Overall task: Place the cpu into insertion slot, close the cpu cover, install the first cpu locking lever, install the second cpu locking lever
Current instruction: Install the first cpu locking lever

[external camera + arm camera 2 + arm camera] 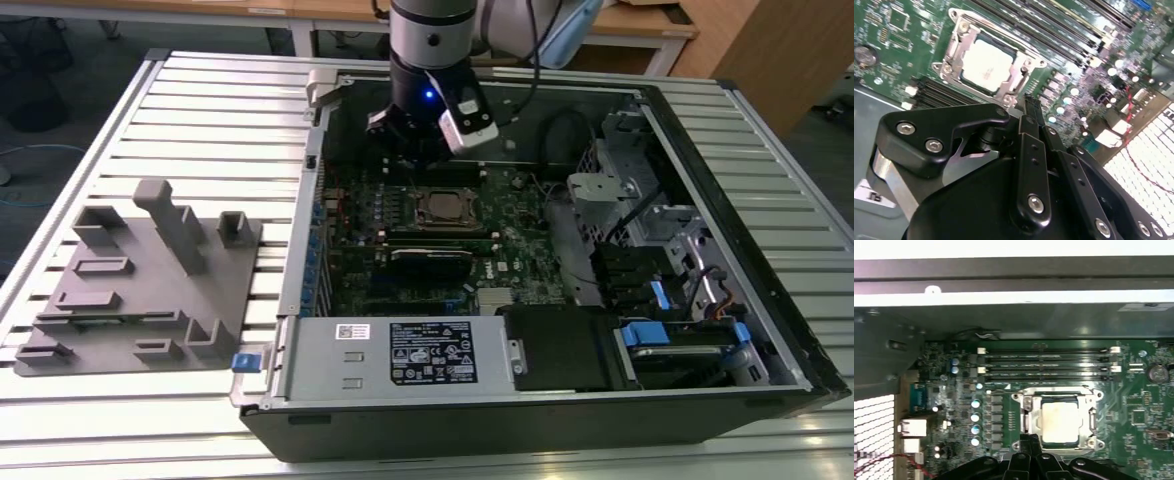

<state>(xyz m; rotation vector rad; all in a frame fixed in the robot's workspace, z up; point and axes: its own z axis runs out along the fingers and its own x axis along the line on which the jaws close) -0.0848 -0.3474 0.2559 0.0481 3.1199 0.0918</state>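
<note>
Slatted table (174, 120) bears case (534, 432) holding cpu (1059, 422)

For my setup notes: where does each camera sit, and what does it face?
Exterior view: off the arm, high; looks down into the computer case; arm and claw show.
First wrist view: on the wrist; faces the cpu; claw shows.
Second wrist view: on the wrist; faces the cpu; claw shows.
Shared: cpu and claw.
</note>
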